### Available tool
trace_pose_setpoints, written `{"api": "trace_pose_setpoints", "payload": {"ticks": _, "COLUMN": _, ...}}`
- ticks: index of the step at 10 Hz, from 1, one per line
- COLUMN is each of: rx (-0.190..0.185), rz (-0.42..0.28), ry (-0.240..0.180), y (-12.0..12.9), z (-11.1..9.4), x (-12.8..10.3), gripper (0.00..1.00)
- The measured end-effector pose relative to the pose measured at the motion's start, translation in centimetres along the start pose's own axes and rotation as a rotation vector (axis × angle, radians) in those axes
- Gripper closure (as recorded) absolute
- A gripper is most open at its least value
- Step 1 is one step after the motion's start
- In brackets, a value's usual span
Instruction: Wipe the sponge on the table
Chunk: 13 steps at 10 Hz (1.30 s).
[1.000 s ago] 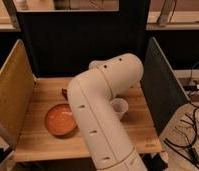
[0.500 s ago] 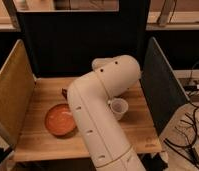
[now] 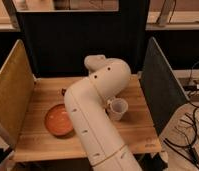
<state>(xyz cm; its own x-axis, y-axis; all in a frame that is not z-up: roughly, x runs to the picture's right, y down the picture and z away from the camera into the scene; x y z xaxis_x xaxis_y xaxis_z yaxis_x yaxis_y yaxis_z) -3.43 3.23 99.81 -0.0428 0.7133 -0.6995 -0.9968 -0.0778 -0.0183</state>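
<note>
While my arm (image 3: 95,115) stretches across the tabletop (image 3: 140,127), its closed end effector and the sponge lie hidden behind it, so I cannot judge how much wiping remains.

- Looks like a robotics lab test cell: table (image 3: 138,125) boxed in by tan perforated side panel (image 3: 10,90) and dark panels (image 3: 160,85).
- Loose cables (image 3: 183,145) on the floor at right.

My whole view is soft and blurry. Warm overhead light brightens my white rounded arm (image 3: 95,110) and the light wooden plank tabletop (image 3: 138,127); the black back panel (image 3: 78,40) sits in gloom.
</note>
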Motion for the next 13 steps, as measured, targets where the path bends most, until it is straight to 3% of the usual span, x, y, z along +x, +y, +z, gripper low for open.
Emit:
{"api": "trace_pose_setpoints", "payload": {"ticks": 3, "rx": -0.048, "rz": -0.064, "ry": 0.035, "y": 3.2, "z": 0.7, "x": 1.9, "gripper": 1.0}}
{"api": "trace_pose_setpoints", "payload": {"ticks": 6, "rx": -0.066, "rz": -0.084, "ry": 0.087, "y": 3.6, "z": 1.4, "x": 5.0, "gripper": 1.0}}
{"api": "trace_pose_setpoints", "payload": {"ticks": 10, "rx": -0.04, "rz": -0.06, "ry": 0.136, "y": 1.3, "z": 2.0, "x": 7.9, "gripper": 1.0}}
{"api": "trace_pose_setpoints", "payload": {"ticks": 13, "rx": 0.015, "rz": 0.021, "ry": 0.126, "y": -2.7, "z": 1.5, "x": 7.5, "gripper": 1.0}}
